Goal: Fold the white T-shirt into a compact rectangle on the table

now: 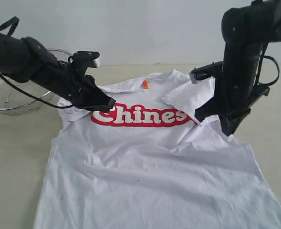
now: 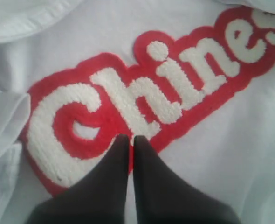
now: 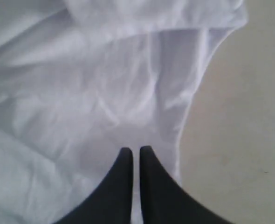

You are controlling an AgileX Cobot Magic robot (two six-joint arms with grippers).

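Observation:
The white T-shirt [image 1: 150, 167] lies face up on the table [image 1: 16, 162], its red "Chines" lettering [image 1: 140, 116] and orange neck tag [image 1: 145, 84] showing. Its right sleeve [image 1: 188, 98] is folded inward over the chest and covers the end of the word. My left gripper [image 1: 108, 103] is shut and hovers over the "Ch" of the lettering [image 2: 128, 105], its fingertips [image 2: 121, 142] holding nothing. My right gripper [image 1: 215, 119] is shut above the shirt's right edge [image 3: 184, 121], by the folded sleeve. Its fingers [image 3: 147, 156] show only a thin gap.
A silver wire-mesh basket [image 1: 16, 98] stands at the back left, behind my left arm. Bare table [image 3: 249, 116] lies just beyond the shirt's right edge. The shirt's hem runs out of the exterior view at the bottom.

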